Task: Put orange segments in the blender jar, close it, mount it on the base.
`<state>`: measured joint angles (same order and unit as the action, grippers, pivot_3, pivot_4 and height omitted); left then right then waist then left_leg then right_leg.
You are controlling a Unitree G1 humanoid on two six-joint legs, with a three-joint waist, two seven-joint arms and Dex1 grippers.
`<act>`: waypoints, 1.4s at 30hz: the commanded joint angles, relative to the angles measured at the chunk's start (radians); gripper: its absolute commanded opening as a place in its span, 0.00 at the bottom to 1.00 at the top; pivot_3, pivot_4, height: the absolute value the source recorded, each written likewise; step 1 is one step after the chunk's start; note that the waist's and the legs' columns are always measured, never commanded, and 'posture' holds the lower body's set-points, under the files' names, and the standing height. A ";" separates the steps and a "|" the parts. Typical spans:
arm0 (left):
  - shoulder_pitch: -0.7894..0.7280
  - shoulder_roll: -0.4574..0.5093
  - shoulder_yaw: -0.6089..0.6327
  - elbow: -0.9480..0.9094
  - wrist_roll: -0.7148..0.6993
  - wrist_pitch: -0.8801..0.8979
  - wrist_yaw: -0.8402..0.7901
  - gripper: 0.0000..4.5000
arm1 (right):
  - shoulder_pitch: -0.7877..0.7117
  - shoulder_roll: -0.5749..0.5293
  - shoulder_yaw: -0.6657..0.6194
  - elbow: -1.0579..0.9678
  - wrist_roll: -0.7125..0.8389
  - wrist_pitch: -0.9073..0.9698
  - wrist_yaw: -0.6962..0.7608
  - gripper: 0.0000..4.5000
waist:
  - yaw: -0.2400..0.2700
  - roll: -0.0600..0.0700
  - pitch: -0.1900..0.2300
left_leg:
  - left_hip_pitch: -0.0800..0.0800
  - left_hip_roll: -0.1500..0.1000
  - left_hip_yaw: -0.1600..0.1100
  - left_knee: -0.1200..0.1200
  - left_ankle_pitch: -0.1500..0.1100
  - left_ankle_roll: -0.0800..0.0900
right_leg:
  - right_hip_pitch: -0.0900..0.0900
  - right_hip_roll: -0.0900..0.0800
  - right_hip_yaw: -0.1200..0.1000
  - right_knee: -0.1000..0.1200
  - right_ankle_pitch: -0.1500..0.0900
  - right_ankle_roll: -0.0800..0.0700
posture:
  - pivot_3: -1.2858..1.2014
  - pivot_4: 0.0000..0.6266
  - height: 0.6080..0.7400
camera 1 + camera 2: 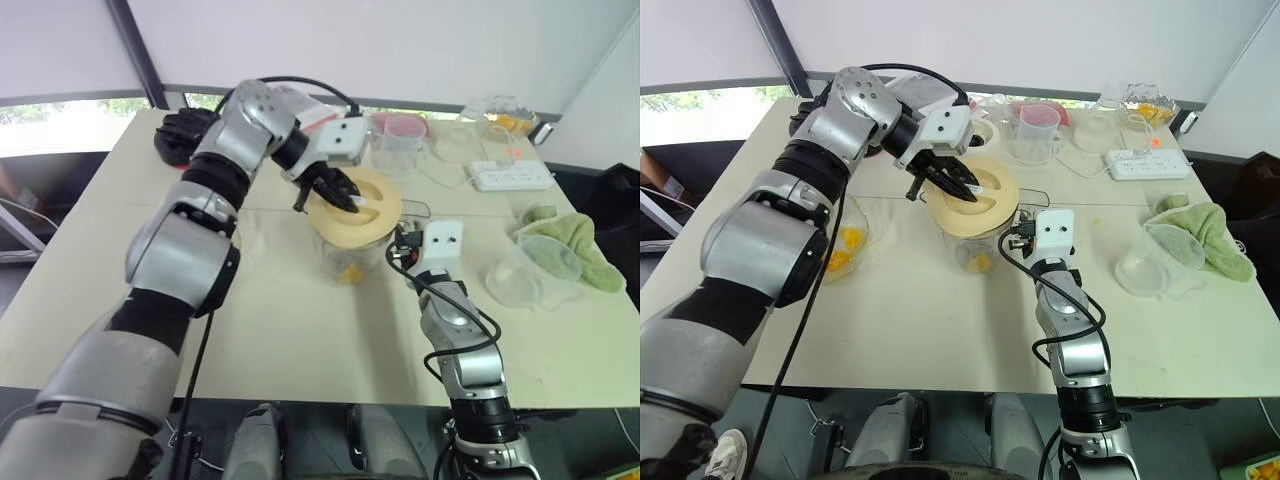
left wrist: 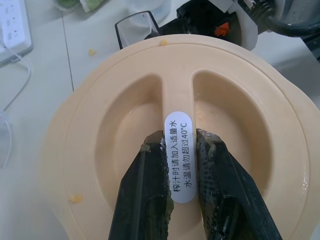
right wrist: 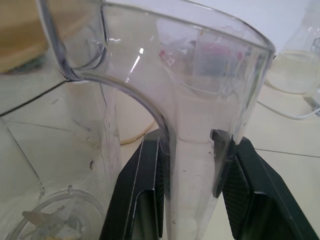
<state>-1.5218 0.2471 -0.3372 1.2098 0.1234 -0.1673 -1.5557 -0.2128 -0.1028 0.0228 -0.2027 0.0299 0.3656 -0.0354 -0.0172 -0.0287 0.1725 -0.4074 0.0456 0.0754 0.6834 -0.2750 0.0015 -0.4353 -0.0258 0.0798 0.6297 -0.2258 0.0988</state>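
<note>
Place: a test or lab room set up as a kitchen bench.
Table: plain cream table [image 1: 300, 340] by a window with white blinds [image 1: 350, 40].
Kitchenware: clear measuring cups [image 1: 1037, 130], a green cloth [image 1: 1205, 235].
Rigging: white power strip [image 1: 510, 176], loose cables.

The blender jar [image 3: 200, 125] is clear, glossy plastic, faintly scuffed. Its lid [image 2: 165, 100] is matt cream plastic with a smooth white paper sticker [image 2: 180, 155]. At the right of the frame, a green cloth [image 1: 575, 245] looks soft and fuzzy.
</note>
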 commanded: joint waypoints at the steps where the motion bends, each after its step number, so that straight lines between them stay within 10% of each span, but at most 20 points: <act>1: 0.023 -0.018 -0.022 0.036 0.060 0.036 0.049 0.05 | 0.019 -0.020 -0.033 -0.020 -0.031 0.018 -0.016 0.25 | 0.002 0.000 -0.002 | 0.000 0.000 0.000 0.000 0.000 0.000 | 0.000 0.000 0.000 0.000 0.000 0.000 | 0.52 0.24 1.00; 14: 0.019 -0.077 -0.012 0.016 0.081 0.415 0.241 0.05 | 0.014 -0.015 -0.028 -0.019 -0.037 0.024 -0.017 0.25 | 0.008 0.005 -0.009 | 0.001 -0.008 -0.009 0.001 0.000 0.000 | 0.007 -0.002 0.001 -0.002 -0.002 0.003 | 0.52 0.24 1.00; 28: 0.074 -0.038 -0.027 -0.126 0.072 0.445 0.164 0.05 | 0.005 -0.017 -0.024 -0.001 -0.042 0.017 -0.012 0.25 | 0.004 0.005 -0.009 | 0.000 -0.012 -0.021 0.001 0.000 0.000 | 0.009 -0.003 0.000 -0.001 -0.004 0.005 | 0.52 0.24 1.00; 29: 0.080 -0.034 -0.027 -0.137 0.072 0.437 0.162 0.28 | 0.005 -0.018 -0.024 0.000 -0.042 0.017 -0.012 0.23 | 0.002 0.005 -0.009 | 0.000 -0.012 -0.021 0.001 0.000 0.000 | 0.009 -0.003 0.000 -0.001 -0.004 0.005 | 0.52 0.24 1.00; 34: 0.100 -0.020 0.009 -0.182 0.042 0.391 0.198 0.80 | 0.004 -0.023 -0.028 0.003 -0.040 0.012 -0.008 0.23 | -0.003 0.006 -0.009 | 0.001 -0.012 -0.022 0.001 0.000 0.000 | 0.009 -0.002 0.000 -0.001 -0.004 0.005 | 0.52 0.24 1.00; 42: 0.112 -0.006 0.159 -0.246 -0.104 0.478 0.211 0.80 | 0.009 -0.026 -0.027 0.005 -0.042 0.010 -0.004 0.23 | -0.003 0.005 -0.008 | -0.001 -0.012 -0.022 0.001 0.000 0.000 | 0.008 -0.002 0.000 -0.001 -0.004 0.006 | 0.52 0.24 1.00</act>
<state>-1.4095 0.2195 -0.2284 0.9956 0.0563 0.2854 -1.3710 -0.2178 -0.1054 0.0031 -0.1942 0.0213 0.3674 -0.0425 -0.0200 -0.0232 0.1641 -0.4086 0.0338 0.0532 0.6842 -0.2749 0.0016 -0.4278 -0.0277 0.0798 0.6286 -0.2298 0.1046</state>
